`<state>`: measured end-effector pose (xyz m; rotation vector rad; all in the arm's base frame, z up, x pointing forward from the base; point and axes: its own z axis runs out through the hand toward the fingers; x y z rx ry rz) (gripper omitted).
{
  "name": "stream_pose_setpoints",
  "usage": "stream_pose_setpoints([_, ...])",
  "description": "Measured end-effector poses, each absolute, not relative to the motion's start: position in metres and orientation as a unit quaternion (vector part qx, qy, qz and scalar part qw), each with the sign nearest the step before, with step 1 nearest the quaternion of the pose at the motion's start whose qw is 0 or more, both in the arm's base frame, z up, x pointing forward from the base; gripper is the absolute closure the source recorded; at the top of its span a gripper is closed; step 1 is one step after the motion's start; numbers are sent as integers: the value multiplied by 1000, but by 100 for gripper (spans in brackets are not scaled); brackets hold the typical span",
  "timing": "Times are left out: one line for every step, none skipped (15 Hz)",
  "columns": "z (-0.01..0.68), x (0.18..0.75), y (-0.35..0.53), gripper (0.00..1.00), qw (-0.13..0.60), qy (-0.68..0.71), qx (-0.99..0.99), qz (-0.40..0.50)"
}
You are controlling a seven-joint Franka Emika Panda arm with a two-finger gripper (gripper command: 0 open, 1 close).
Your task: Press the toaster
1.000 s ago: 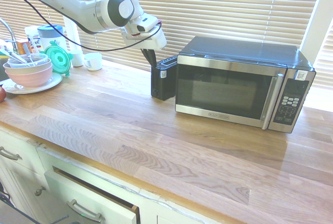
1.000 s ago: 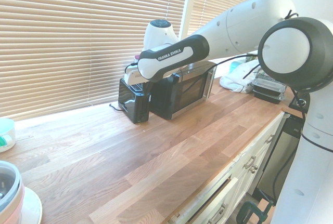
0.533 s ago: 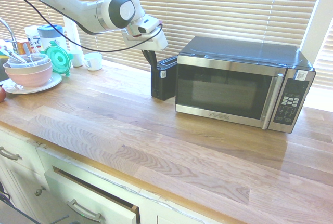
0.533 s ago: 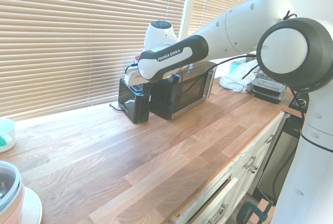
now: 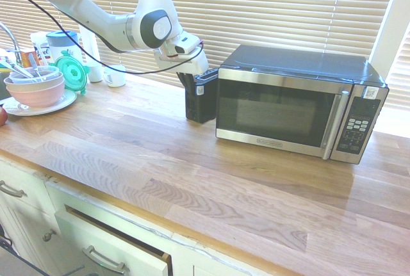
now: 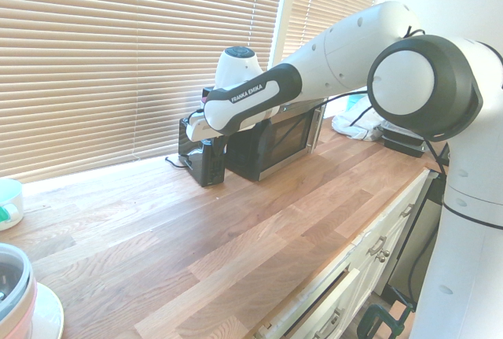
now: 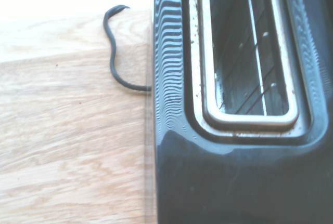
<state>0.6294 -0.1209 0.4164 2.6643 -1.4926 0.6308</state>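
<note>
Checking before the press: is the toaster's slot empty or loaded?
Empty: the toaster slot shows only bare wire guides, no bread.

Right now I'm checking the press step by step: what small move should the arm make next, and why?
Probably a short push straight down. The gripper is shut and its fingers are down at the near end of the toaster, beside the microwave. The wrist view looks straight into the toaster's open slot, so it seems lined up. Whether it already touches, I cannot tell.
</note>
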Motion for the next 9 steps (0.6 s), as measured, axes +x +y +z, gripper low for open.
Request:
stream_pose_setpoints([412,630,-122,100,10,-478,855,199])
stream_pose_setpoints([407,631,-124,100,9,-479,856,195])
stream_pose_setpoints([402,631,-127,100,8,-478,857,192])
stream_pose_setpoints([399,631,-129,100,6,-478,857,191])
stream_pose_setpoints([398,631,-132,100,4,-478,858,189])
stream_pose_setpoints([398,631,-134,100,2,-477,858,187])
stream_pose_setpoints([397,631,-134,100,0,-477,859,187])
stream_pose_setpoints([397,631,-135,100,-1,-477,859,187])
stream_pose_setpoints([397,631,-135,100,-2,-476,859,186])
